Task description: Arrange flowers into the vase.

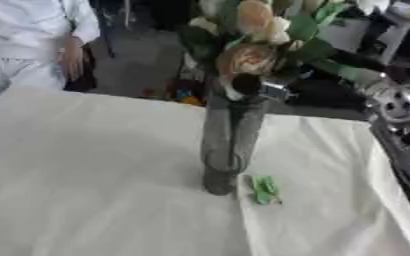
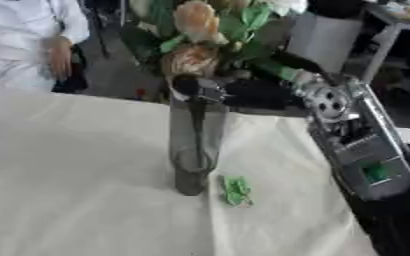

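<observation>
A tall clear glass vase (image 1: pixel 230 145) stands upright on the white tablecloth (image 1: pixel 86 175). A bunch of peach and cream flowers (image 1: pixel 248 57) with green leaves rises from its mouth. My right hand (image 2: pixel 248 94) reaches in from the right at the height of the vase's rim. Its dark fingers are open by the stems just under the blooms. The silver and black forearm (image 2: pixel 357 145) runs down to the lower right corner. A small green leaf (image 1: pixel 264 190) lies on the cloth just right of the vase's foot. My left hand shows in neither view.
The table's far edge (image 1: pixel 156 97) runs behind the vase, with dark floor and small coloured things beyond it. A grey box (image 2: pixel 327 35) and dark furniture stand at the back right. Bare cloth stretches to the left of the vase.
</observation>
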### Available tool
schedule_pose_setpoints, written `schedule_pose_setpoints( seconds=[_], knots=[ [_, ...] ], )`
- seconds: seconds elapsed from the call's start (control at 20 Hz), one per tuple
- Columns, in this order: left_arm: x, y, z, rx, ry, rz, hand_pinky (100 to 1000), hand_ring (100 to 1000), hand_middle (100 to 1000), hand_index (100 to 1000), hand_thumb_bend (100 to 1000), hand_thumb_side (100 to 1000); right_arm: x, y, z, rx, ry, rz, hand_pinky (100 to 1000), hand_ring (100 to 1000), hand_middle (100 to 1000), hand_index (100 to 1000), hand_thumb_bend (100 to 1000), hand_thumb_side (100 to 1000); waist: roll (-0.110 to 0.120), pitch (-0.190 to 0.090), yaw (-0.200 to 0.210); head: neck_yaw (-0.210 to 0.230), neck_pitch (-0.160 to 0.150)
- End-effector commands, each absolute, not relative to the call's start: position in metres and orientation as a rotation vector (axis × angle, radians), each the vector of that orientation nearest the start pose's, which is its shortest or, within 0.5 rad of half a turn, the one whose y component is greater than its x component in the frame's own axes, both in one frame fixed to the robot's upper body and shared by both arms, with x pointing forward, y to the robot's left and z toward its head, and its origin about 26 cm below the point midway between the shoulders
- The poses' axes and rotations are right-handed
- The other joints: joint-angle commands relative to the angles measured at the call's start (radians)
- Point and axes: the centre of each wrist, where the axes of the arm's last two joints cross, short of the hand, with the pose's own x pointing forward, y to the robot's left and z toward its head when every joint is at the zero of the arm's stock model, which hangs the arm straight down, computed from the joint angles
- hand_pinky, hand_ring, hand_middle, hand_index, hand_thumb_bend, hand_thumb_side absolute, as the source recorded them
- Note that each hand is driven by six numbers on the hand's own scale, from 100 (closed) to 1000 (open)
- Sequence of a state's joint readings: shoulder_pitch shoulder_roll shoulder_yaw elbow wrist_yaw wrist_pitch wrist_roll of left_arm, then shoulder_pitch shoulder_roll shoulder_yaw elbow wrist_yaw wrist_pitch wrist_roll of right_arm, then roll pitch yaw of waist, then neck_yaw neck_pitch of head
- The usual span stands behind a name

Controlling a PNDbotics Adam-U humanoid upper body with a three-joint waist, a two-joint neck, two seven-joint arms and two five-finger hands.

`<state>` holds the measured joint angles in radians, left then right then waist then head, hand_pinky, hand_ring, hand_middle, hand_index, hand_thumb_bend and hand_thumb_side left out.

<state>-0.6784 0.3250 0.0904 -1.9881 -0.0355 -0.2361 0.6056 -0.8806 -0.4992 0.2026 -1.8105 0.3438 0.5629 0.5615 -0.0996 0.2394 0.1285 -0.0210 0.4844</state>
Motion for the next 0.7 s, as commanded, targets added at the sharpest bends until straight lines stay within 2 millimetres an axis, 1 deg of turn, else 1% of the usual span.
schedule_pose_setpoints(
  seconds=[0.05,0.7],
  knots=[
    [0.3092,0.2410,0.3221,-0.284,3.241,-0.523,891,903,864,966,100,1000,0.3375,-0.1985,0.3499,-0.434,-1.788,1.118,919,972,886,1000,783,832,0.005,-0.019,-0.001,0.012,0.011],
    [0.3091,0.2411,0.3232,-0.286,3.236,-0.523,891,903,864,966,100,1000,0.3360,-0.2079,0.3506,-0.440,-1.782,1.102,921,974,889,1000,782,809,0.004,-0.020,-0.006,0.019,0.000]
  ],
)
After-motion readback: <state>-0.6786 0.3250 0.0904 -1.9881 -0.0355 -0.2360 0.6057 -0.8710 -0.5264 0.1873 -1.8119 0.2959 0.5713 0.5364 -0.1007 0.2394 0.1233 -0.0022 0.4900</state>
